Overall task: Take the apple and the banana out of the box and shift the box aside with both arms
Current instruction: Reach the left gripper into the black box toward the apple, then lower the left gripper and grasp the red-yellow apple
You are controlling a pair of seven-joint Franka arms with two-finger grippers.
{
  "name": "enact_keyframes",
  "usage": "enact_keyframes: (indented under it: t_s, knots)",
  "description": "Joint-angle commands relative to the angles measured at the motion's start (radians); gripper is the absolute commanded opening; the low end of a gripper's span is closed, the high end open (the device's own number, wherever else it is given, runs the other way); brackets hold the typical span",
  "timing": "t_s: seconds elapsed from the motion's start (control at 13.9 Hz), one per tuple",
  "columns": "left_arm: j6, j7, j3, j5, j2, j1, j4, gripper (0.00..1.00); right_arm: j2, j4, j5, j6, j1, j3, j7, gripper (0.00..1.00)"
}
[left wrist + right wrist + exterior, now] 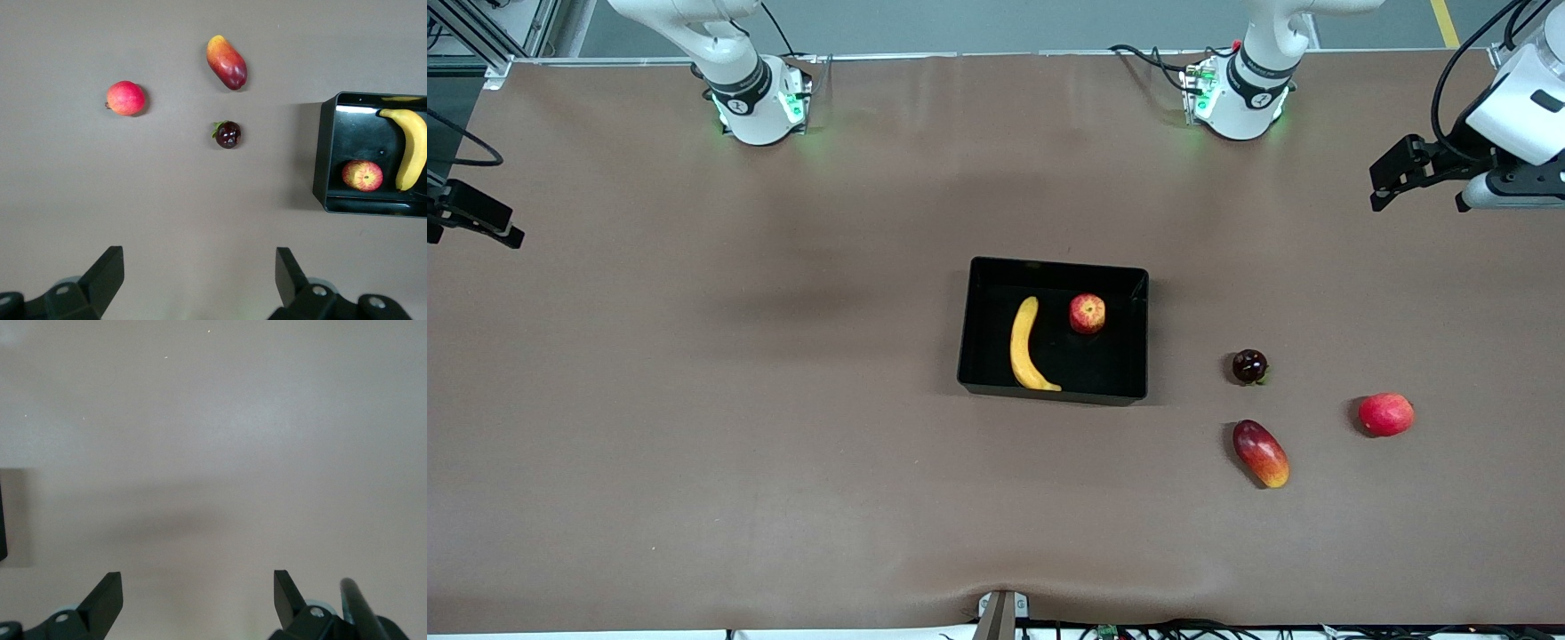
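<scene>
Your left gripper [199, 280] hung wide open and empty above bare table toward the left arm's end; your right gripper [198, 600] was just as wide, holding nothing, over bare table [694, 444]. Both arms waited. Nothing of the task was done: the banana [1027, 345] and the apple [1088, 313], at its two o'clock, lay in the box [1054, 268], which sat mid-table. Both removals and the two-arm push remained for you.

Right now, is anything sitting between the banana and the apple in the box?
No. In the front view only bare black floor of the box separates the banana from the apple; they lie apart, not touching.
</scene>
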Motion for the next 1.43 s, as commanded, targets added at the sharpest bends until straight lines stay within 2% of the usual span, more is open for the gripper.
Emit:
enact_keyframes:
  t_s: [0.0, 0.29, 0.43, 0.72, 0.93, 1.22, 1.36]
  knots:
    - [-0.024, -0.004, -0.002, 0.018, 0.012, 0.002, 0.027, 1.0, 0.001, 0.013, 0.015, -0.011, -0.009, 0.006, 0.007, 1.0]
    - [-0.026, 0.002, -0.001, 0.029, 0.059, -0.003, 0.055, 1.0, 0.001, 0.013, 0.015, -0.011, -0.009, 0.006, 0.007, 1.0]
    - [-0.026, -0.007, -0.024, 0.049, 0.082, -0.018, 0.06, 1.0, 0.001, 0.013, 0.015, -0.011, -0.009, 0.006, 0.007, 1.0]
    - [-0.001, -0.169, -0.175, 0.052, 0.202, -0.028, 0.05, 1.0, 0.001, 0.013, 0.015, -0.011, -0.009, 0.006, 0.007, 1.0]
    - [0.136, -0.347, -0.261, 0.05, 0.289, -0.072, 0.014, 1.0, 0.001, 0.013, 0.015, -0.011, -0.009, 0.006, 0.007, 1.0]
    - [0.368, -0.623, -0.272, 0.064, 0.392, -0.215, -0.085, 1.0, 0.001, 0.013, 0.017, -0.011, -0.009, 0.006, 0.007, 1.0]
    - [0.447, -0.74, -0.272, 0.131, 0.461, -0.267, -0.112, 1.0, 0.001, 0.013, 0.017, -0.009, -0.009, 0.006, 0.007, 1.0]
